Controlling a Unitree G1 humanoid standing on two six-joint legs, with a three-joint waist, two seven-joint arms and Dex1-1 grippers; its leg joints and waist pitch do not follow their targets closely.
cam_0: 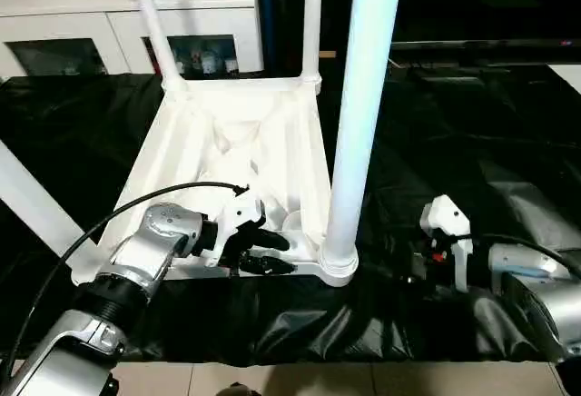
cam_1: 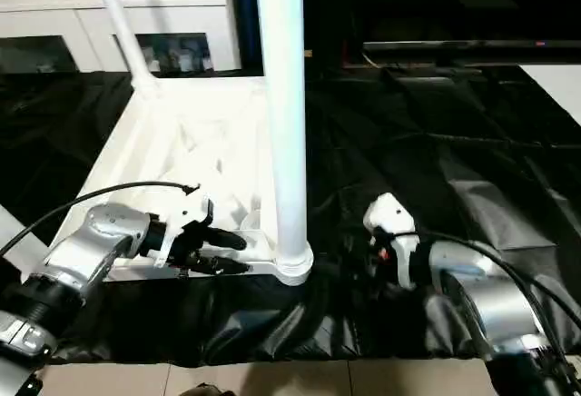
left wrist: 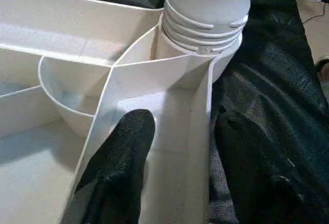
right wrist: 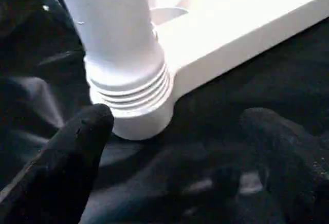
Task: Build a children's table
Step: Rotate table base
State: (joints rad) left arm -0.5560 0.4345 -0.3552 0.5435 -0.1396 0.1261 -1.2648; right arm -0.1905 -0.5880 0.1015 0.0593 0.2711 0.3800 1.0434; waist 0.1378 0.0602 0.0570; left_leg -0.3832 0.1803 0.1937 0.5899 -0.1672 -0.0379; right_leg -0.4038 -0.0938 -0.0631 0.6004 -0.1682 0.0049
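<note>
Jaws of the left gripper [cam_0: 269, 249] straddle the near rim of the small white plastic children's table [cam_0: 238, 146]; right gripper [right wrist: 175, 147] jaws stand wide apart, empty.

Upside down on the black-draped counter [cam_0: 472, 151], the table points its long tapered legs upward; the right gripper sits just beside the near corner leg [cam_0: 361, 105].

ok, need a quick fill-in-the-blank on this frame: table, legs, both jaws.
1. The children's table lies upside down on a ____ sheet.
2. The left gripper has one finger inside the table's rim and the other ____ it.
3. The right gripper sits near the threaded base of the near ____, touching nothing, jaws open.
4. Behind the table stands a white ____.

Missing words: black; outside; leg; cabinet
</note>
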